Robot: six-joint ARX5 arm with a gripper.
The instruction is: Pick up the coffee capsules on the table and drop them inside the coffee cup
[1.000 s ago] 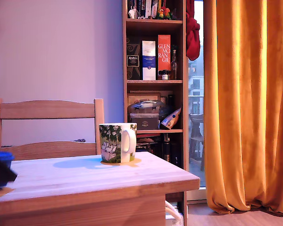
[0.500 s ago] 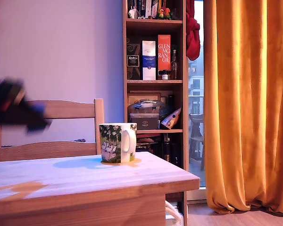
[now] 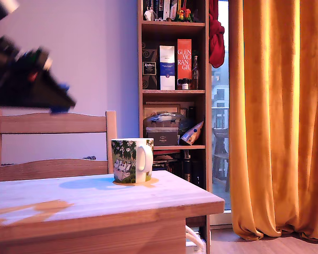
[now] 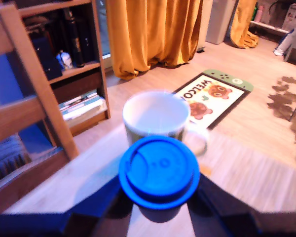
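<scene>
The dark blue coffee capsule [image 4: 159, 170] fills the middle of the wrist view, rim facing the camera, clamped between my gripper's [image 4: 159, 203] two dark fingers. Just beyond it stands the white coffee cup [image 4: 155, 116], upright with its mouth open and nothing seen inside. In the exterior view my gripper [image 3: 63, 100] hangs blurred, high over the exterior view's left part of the table [image 3: 95, 203], with only slivers of blue at its tip. It is above and left of the foliage-printed cup [image 3: 131, 160], which stands near the table's far edge.
A wooden slat-back chair [image 3: 53, 124] stands behind the table. A tall bookshelf [image 3: 172, 79] with boxes and bottles rises behind the cup, and orange curtains [image 3: 278, 116] hang on the exterior view's right. A welcome mat [image 4: 209, 94] lies on the floor past the table.
My gripper has risen from table level at the exterior view's left edge to well above the table, moving right toward the cup with the capsule in it. The cup has not moved.
</scene>
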